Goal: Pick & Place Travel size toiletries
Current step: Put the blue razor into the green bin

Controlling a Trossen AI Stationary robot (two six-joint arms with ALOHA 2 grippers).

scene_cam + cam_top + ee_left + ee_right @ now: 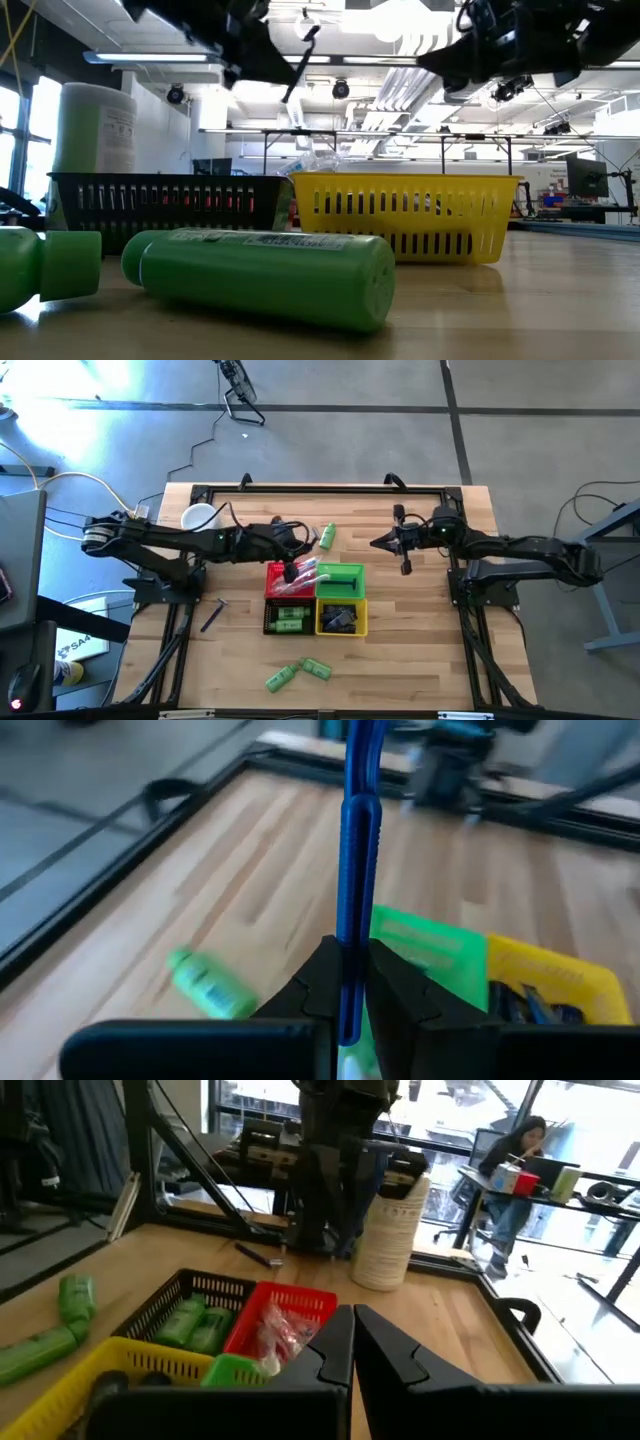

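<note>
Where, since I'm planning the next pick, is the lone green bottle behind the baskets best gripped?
Mid-body, from straight above: the green bottle lies flat on bare table, so jaws can close across its round sides. The left gripper is shut on a blue stick; the shut right gripper is free.

Both arms are dark, nearly black, built of slim tube links joined by thicker round joints. The left arm, at centre left of the frame, carries a pale ribbed collar near its base and black cables. The right arm, at centre right, trails thin black cables.
</note>
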